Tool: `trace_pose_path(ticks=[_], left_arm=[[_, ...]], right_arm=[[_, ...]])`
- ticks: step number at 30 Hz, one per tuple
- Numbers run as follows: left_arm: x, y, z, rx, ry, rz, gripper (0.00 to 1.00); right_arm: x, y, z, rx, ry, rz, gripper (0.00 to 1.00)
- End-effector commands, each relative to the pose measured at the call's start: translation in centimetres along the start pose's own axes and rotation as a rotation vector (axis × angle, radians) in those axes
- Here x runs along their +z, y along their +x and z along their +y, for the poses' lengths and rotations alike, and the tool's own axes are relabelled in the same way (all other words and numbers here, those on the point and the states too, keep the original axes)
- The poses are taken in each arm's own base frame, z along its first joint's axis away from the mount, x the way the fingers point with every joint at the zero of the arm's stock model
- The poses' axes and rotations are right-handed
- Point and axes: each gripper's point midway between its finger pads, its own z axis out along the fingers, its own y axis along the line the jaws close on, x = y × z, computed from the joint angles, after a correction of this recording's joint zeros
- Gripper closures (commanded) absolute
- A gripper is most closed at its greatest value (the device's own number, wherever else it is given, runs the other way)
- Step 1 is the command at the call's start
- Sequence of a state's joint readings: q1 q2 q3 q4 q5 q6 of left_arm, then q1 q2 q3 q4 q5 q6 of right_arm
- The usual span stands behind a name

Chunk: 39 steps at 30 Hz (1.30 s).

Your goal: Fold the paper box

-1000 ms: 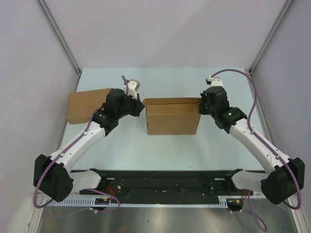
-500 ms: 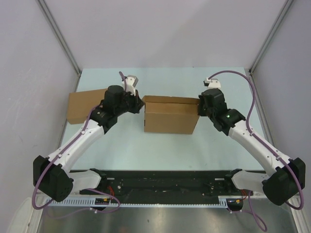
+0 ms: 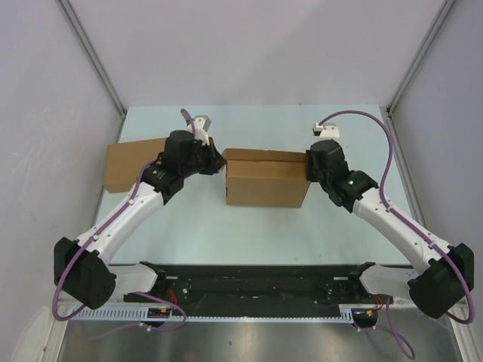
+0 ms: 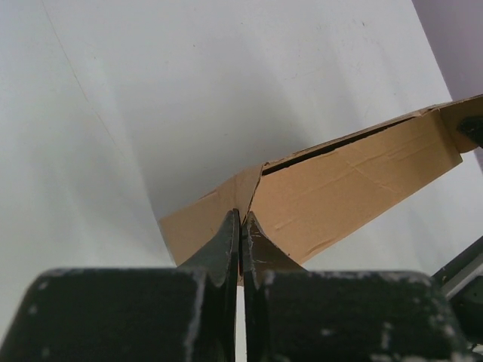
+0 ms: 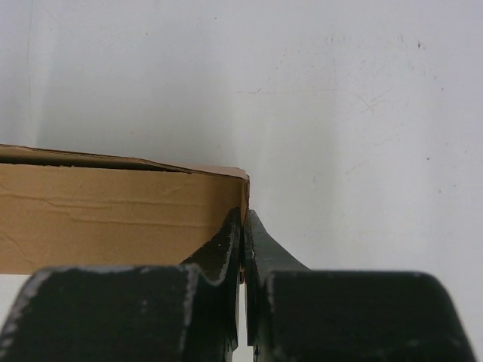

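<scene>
Table [image 3: 249,226]: I read pale green surface. Paper box [image 3: 268,185]: mid-table between both arms, box-shaped, top seam slightly gapped. Second cardboard box [image 3: 128,166]: far left, partly behind left arm. Left gripper [image 3: 220,161]: fingers pinched narrow on paper box's left upper corner. Right gripper [image 3: 308,164]: pinched narrow on right upper corner.

Arms: your left arm [image 3: 121,219] and right arm [image 3: 396,226] were white with black joints.
Cables [image 3: 355,112]: were purple, one per arm (a wide loop on your right).
Fingers [image 4: 219,253]: were black, scuffed pale.
</scene>
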<state>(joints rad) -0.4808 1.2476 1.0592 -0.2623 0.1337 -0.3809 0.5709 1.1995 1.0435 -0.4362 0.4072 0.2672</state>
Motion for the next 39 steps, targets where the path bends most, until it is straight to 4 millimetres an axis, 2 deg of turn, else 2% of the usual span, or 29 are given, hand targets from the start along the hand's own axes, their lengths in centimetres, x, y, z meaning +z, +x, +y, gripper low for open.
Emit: trace_pose_path(ticks=[1, 13, 20, 29, 33, 39], left_arm=[[-0.1, -0.9, -1.8, -0.119, 0.073, -0.034, 1.00], [0.4, -0.5, -2.7, -0.250, 0.130, 0.022, 1.00], [1.3, 0.7, -3.3, -0.356, 0.150, 0.089, 1.00], [1.1, -0.3, -3.9, -0.388, 0.170, 0.066, 1.00], [1.3, 0.0, -3.5, -0.373, 0.147, 0.058, 1.00], [1.6, 1.9, -1.2, -0.312, 0.072, -0.004, 1.00]], right_arm=[[0.1, 0.5, 0.1, -0.054, 0.015, 0.005, 1.00], [0.1, 1.3, 0.3, -0.108, 0.043, 0.013, 1.00], [0.2, 1.6, 0.4, -0.116, 0.042, 0.017, 1.00], [0.2, 2.0, 0.2, -0.126, 0.043, 0.019, 1.00], [0.3, 2.0, 0.3, -0.123, 0.040, 0.016, 1.00], [0.0, 1.8, 0.6, -0.122, 0.026, 0.008, 1.00]])
